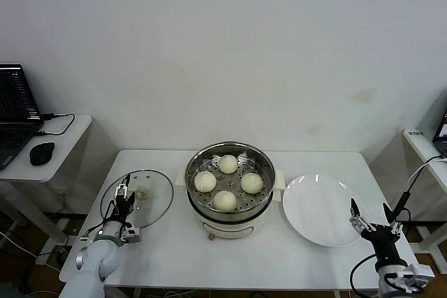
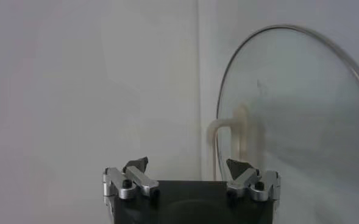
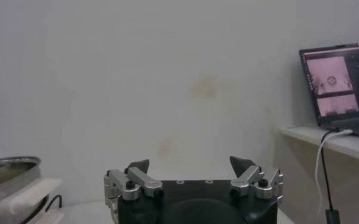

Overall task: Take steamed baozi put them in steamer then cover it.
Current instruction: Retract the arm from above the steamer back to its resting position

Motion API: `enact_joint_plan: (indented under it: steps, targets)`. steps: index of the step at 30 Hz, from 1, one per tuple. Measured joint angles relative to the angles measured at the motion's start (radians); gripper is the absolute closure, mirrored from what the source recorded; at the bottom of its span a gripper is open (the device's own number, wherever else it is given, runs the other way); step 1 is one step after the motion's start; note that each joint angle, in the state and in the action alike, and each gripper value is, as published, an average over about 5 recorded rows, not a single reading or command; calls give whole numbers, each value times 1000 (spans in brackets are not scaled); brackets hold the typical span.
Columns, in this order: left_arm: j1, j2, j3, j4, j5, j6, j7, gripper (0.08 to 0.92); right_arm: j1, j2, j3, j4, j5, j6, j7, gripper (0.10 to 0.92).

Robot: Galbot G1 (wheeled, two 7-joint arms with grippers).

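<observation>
Over lid (image 1: 137, 197), left gripper (image 1: 124, 204) (wide, empty).

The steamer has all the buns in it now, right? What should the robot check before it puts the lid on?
1. All four steamed baozi sit inside the steamer: ok.
2. Plate has no buns left on it: ok.
3. Glass lid lies flat on the table, to the steamer's left: ok.
4. Left gripper is open, over the lid, holding nothing: ok.
5. Left gripper lined up with the lid handle: cannot tell.
6. Right gripper is open, parked at the plate's right edge, away from the steamer: ok.
</observation>
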Motion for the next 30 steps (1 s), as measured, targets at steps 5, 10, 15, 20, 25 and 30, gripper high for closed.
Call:
enact_joint_plan:
  steps: [5,10,15,20,25,30]
  targets:
    - [-23,-7,4,23,1,18,-1,177,2,3,0,-5,0,0,0,203]
    - [-45,-16,7,43,2,38,-5,177,6,5,-1,-12,-2,1,0,203]
    - [-64,-28,10,61,-2,57,-16,177,8,6,-1,-17,-2,2,-1,202]
    - [-84,-40,12,82,-7,73,-31,177,9,5,-1,-22,-3,1,-1,203]
    - [-102,-48,14,108,-12,83,-41,177,12,3,0,-24,-2,-3,-1,202]
    - [-105,-45,19,128,-23,84,-44,187,6,-2,2,-24,-3,-3,-2,203]
